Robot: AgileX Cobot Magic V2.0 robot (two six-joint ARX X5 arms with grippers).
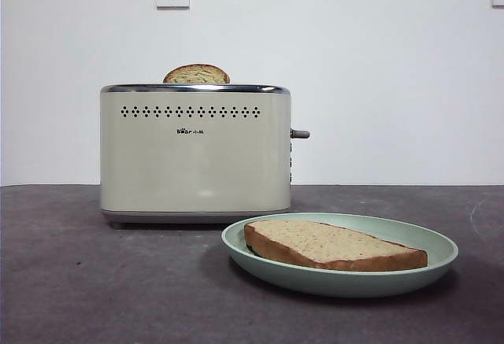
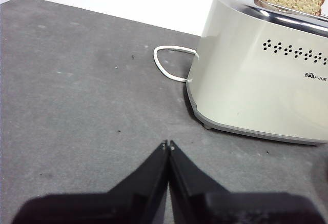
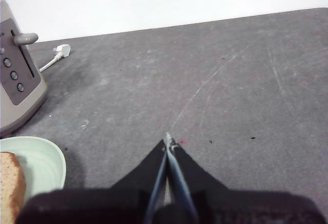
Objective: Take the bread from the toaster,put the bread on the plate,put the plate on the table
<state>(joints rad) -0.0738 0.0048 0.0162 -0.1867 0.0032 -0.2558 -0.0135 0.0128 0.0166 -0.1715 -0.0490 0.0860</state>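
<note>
We're reading one mark only: a tiny dark logo on the cream face of the toaster, sitting just below its row of small dark holes. In the front view it spells "Bear", with a little bear-ear flourish over the letters, followed by two small characters too fine for us to make out. From the left wrist view we catch the same logo at the picture's edge, but whole. The side panel's round buttons, seen from the right wrist view, carry no lettering we can read.
</note>
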